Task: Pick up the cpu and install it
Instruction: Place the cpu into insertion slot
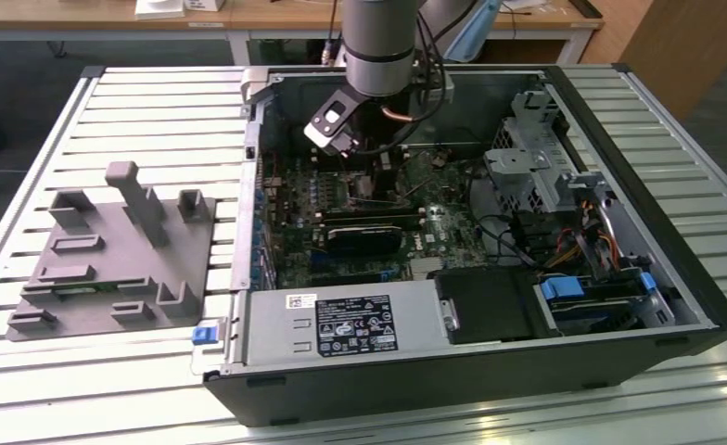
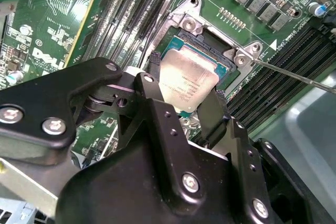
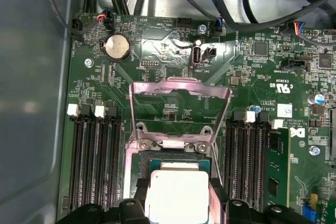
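the cpu (image 2: pixel 186 85) sits gripped between the jaws over the open socket (image 2: pixel 210 40).

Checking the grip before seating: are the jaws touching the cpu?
Touching. In the second wrist view the gripper clamps the cpu by two opposite edges, no gap at either jaw.

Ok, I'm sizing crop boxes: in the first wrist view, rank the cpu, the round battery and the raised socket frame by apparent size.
1. raised socket frame
2. cpu, though it is probably nearer the camera and is cut by the picture's edge
3. round battery, clearly smallest
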You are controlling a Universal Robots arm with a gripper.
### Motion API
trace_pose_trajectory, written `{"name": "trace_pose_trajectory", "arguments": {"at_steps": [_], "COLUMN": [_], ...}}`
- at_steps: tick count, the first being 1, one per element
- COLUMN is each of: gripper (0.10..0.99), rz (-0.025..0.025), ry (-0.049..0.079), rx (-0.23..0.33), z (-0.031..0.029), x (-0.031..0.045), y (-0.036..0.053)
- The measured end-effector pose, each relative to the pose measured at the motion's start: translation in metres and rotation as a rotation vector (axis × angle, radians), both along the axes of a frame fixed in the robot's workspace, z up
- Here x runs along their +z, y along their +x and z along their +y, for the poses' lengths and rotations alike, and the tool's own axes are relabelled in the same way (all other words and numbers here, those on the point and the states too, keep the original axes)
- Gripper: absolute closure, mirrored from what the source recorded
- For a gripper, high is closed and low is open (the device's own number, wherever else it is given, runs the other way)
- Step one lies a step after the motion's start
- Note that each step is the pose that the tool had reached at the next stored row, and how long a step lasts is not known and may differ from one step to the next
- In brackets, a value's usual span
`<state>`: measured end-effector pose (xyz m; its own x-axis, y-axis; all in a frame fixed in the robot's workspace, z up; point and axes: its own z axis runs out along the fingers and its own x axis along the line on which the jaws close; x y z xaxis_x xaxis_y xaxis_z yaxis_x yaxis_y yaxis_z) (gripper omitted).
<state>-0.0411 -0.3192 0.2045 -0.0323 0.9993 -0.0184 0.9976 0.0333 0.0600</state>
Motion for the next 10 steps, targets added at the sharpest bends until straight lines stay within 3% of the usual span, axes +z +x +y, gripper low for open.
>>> {"name": "trace_pose_trajectory", "arguments": {"at_steps": [10], "gripper": [0.553], "rz": [0.0000], "ry": [0.000], "rx": [-0.001], "z": [0.0022], "x": [-0.0030], "y": [-0.0013]}}
